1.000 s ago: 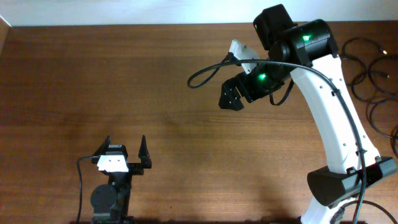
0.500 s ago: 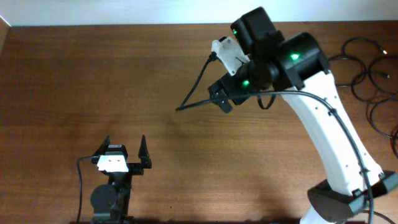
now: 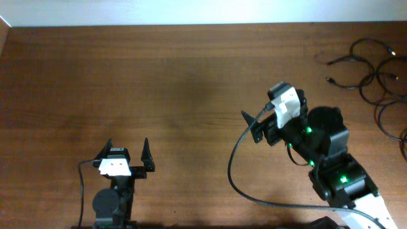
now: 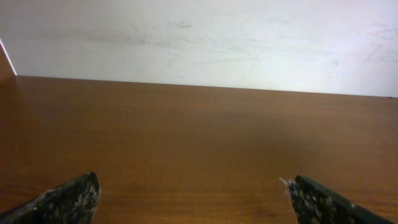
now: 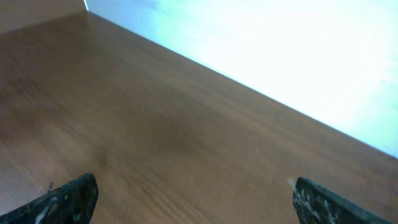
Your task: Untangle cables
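Overhead view: cables (image 3: pixel 372 75) are lying in a loose tangle at the far right corner of the bench (image 3: pixel 127 70), with several loops crossing one another and running out of frame at the right. Right tool (image 3: pixel 250 126) is hanging over the middle-right of the bench, pointing left, well apart from the tangle. Left tool (image 3: pixel 127 146) is sitting near the front edge on the left, spread wide and carrying nothing. A black lead (image 3: pixel 230 168) is curving from the right wrist down toward that arm's base. In my judgement it is the arm's own wiring, not work material.

Left wrist view: fingertips (image 4: pixel 65 200) are showing at the bottom corners, wide apart, with bare bench between them and a pale wall (image 4: pixel 199 37) beyond. No cable is appearing here.

Right wrist view: fingertips (image 5: pixel 68 199) are likewise standing wide, with nothing between them and bare bench ahead.

Assessment: the step in hand is drawing the empty right tool back toward the front edge. Picking up a cable well would call for turning the right tool toward the corner, taking a free plug end or an outer loop rather than a crossing, and drawing it slowly onto open bench. Nothing is standing in the path. The hazards are the trailing lead snagging and the loops extending out of view, so their full run cannot be told.
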